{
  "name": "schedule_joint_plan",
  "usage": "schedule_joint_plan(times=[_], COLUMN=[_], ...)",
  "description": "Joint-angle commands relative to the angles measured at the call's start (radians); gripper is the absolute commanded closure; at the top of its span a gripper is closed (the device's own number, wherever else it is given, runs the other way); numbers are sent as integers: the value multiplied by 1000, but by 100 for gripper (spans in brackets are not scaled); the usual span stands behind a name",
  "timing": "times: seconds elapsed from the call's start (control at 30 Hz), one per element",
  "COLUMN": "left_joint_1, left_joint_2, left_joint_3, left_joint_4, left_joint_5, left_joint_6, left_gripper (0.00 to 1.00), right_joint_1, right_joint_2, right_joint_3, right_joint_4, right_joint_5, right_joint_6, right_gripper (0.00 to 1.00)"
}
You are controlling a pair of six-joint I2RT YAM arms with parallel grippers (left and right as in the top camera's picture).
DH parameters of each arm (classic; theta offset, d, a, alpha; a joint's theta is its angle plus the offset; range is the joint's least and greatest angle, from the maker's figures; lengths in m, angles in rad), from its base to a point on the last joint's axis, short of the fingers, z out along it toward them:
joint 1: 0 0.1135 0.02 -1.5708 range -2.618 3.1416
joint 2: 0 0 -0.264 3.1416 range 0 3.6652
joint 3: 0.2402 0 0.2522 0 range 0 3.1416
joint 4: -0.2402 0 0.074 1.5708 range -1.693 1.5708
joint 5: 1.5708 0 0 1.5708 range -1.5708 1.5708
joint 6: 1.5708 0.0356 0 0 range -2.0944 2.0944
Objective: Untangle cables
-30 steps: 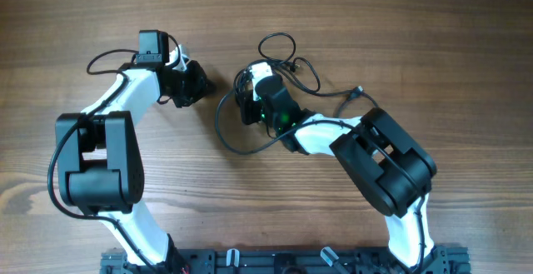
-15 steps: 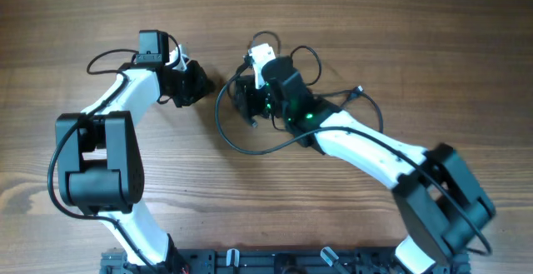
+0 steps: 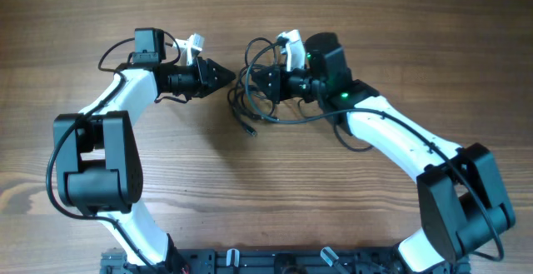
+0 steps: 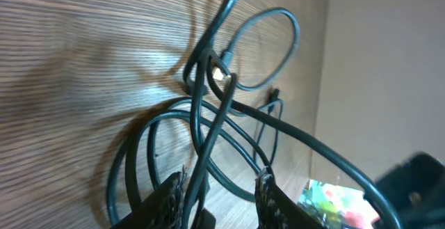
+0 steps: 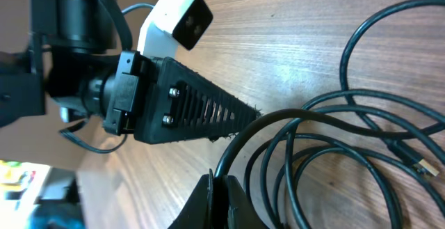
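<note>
So on the far left the left arm (image 3: pixel 125 99) comes up from the bottom edge of the wooden table (image 3: pixel 400 24) and bends over to the right, with its small white camera block (image 3: pixel 193 42) sitting on top near the wrist. The left gripper (image 3: pixel 226 72) points right, straight at the mess. From overhead it looks like one sharp wedge, but the left wrist view shows the two fingers (image 4: pixel 170 194) standing apart with a clear gap. One black strand runs through that gap without being pinched, so I'd call that claw released. Just right of its tip are the cables (image 3: pixel 256 101). They're a loose pile of thin black loops hanging in the air between the two grippers, overlapping and crossing each other in several places. One plug end (image 3: pixel 250 131) trails off toward the bottom of the pile. In the left wrist view there's a shiny little connector (image 4: pixel 221 74) right where a couple of strands cross. On the right side of the pile the right gripper (image 3: pixel 260 81) faces left, nearly nose to nose with the other one. Its jaws are clenched tight, and in the right wrist view a loop of cable runs right into the fingertips (image 5: pixel 211 184), so it looks like it's grasping a strand. I can't see the actual contact spot though. The right arm (image 3: pixel 391 137) then sweeps away to the lower right, with a green light (image 3: pixel 341 97) glowing on it.
</note>
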Motion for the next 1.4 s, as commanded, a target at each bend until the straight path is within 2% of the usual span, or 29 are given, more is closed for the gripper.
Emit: schedule_joint_plan(times=[0.0, 0.2, 0.5, 0.67, 0.73, 0.8, 0.87, 0.97, 1.1, 1.37], left_joint_1=[0, -34, -127, -171, -180, -184, -181, -153, -74, 54], left_joint_2=[-22, -22, -22, -21, -20, -16, -16, -16, -16, -16], left_joint_3=[14, 14, 14, 14, 14, 14, 14, 14, 14, 14], left_joint_4=[7, 7, 24, 30, 32, 32, 19, -8, -42, -94], left_joint_5=[53, -67, -186, -265, -306, -374, -444, -516, -515, -515], left_joint_6=[36, -39, -80, -81, -106, -129, -134, -186, -224, -264], left_gripper=[65, 63, 57, 58, 64, 85, 96, 96, 96, 96], right_joint_1=[-4, -3, -3, -3, -3, -3, -8, -28, -44, -42], right_joint_2=[-27, -27, -27, -27, -27, -27, -27, -27, -67, -352], right_joint_3=[13, 13, 13, 13, 13, 13, 13, 13, 13, 13], right_joint_4=[8, 30, 33, 33, 33, 33, 33, 29, -1, -91], right_joint_5=[-111, -112, -112, -112, -112, -111, -107, -114, -64, 177], right_joint_6=[61, 78, 79, 79, 78, 69, 66, 73, 93, 12], right_gripper=[96, 96, 96, 96, 96, 96, 96, 96, 95, 96])
